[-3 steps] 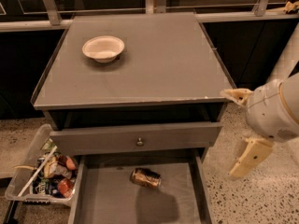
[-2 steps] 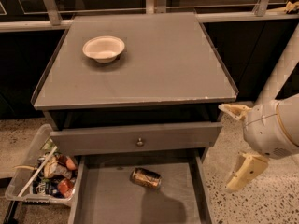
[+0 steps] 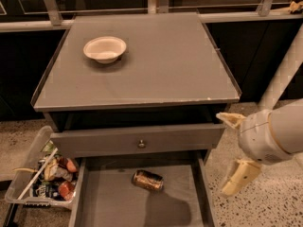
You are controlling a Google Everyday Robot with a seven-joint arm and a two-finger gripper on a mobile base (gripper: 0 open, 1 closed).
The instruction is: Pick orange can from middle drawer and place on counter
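The orange can (image 3: 147, 179) lies on its side on the floor of the open middle drawer (image 3: 109, 202), near its back. The counter (image 3: 156, 74) is the grey cabinet top above. My gripper (image 3: 232, 155) is at the right of the cabinet, beside the drawer's right wall and apart from the can. Its two cream fingers (image 3: 240, 177) are spread wide, one up by the counter's edge and one down by the drawer. It holds nothing.
A white bowl (image 3: 104, 48) stands on the counter at the back left. A closed drawer front with a round knob (image 3: 141, 144) sits above the open drawer. A clear bin of snack packets (image 3: 43, 176) stands on the floor at the left. A white pole (image 3: 284, 70) rises at the right.
My gripper has moved down and a little left along the cabinet's right side, closer to the open drawer. The can and the bowl have not moved.
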